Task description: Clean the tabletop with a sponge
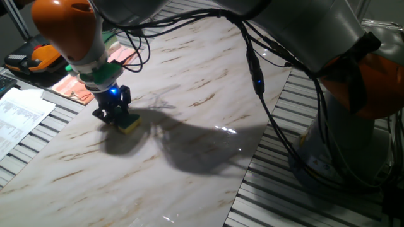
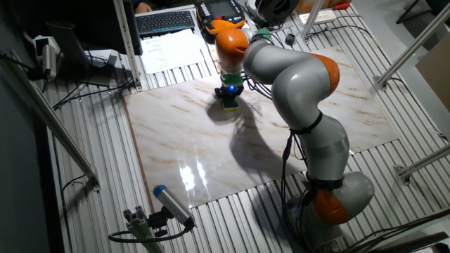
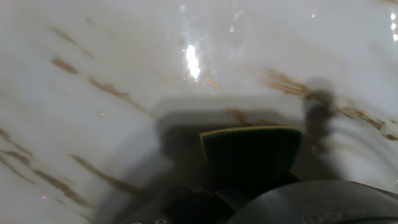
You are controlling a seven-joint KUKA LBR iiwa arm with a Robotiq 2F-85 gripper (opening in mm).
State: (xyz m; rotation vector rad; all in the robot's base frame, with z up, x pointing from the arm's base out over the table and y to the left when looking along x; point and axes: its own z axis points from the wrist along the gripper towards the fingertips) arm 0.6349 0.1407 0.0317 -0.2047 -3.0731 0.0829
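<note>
Your gripper (image 1: 120, 117) is pinching the sponge (image 1: 130, 124), which sits directly beneath the fingers, resting on the tabletop (image 1: 189, 94) near one long edge. Most of the bare marble stretches away from that edge, so the wiping room lies across the slab.

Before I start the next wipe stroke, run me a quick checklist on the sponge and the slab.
1. Sponge held in the tool: ok.
2. Sponge resting on the marble tabletop: ok, it looks seated with its shadow right under it.
3. Sponge well inside the slab edge: no, it is near one long edge.
4. Slab ahead free of objects: ok.
5. Cables off the slab: ok, hanging above it.
6. Dirt left to wipe: cannot tell, glare hides it.
</note>
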